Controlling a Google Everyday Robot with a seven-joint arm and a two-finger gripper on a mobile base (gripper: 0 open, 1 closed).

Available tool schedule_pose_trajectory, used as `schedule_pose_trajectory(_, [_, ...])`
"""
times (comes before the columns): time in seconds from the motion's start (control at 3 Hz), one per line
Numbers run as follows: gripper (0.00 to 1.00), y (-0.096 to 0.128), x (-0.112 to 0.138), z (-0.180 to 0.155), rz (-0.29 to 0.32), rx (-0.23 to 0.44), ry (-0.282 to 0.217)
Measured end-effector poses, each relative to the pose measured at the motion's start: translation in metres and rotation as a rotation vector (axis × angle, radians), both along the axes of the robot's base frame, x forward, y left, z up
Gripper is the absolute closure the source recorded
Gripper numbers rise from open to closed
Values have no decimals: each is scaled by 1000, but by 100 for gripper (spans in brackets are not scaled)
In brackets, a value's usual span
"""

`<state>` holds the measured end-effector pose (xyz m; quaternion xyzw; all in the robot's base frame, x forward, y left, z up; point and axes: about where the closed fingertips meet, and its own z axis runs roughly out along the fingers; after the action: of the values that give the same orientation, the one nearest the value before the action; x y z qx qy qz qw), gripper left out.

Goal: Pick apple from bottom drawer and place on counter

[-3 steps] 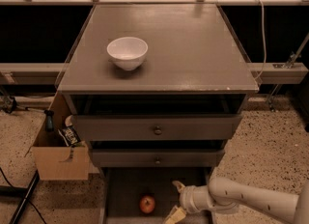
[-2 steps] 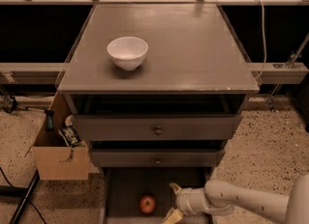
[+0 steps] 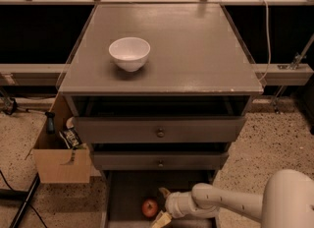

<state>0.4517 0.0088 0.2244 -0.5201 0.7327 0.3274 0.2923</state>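
Bottom drawer (image 3: 125,192) is standing pulled out, with the apple (image 3: 150,208) sitting on its dark floor near the front, stem side up. The gripper (image 3: 162,206) is reaching in from the right at drawer level, with the white forearm trailing off toward the lower right corner. The jaws are standing wide apart, one finger behind the apple's line and one ahead of it. The apple is lying just beside the opening, on its left in the camera view, possibly already partly between the tips; contact not resolvable. The coming move looks like a short advance leftward before closing. The counter (image 3: 196,50) above is carrying a white bowl (image 3: 129,53) at left-centre, leaving its right side as the likely landing spot.
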Motion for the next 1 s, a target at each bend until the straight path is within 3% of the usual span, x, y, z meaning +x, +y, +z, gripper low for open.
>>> schedule_pose_trajectory(1.0, [0, 11, 22, -43, -71, 15, -37])
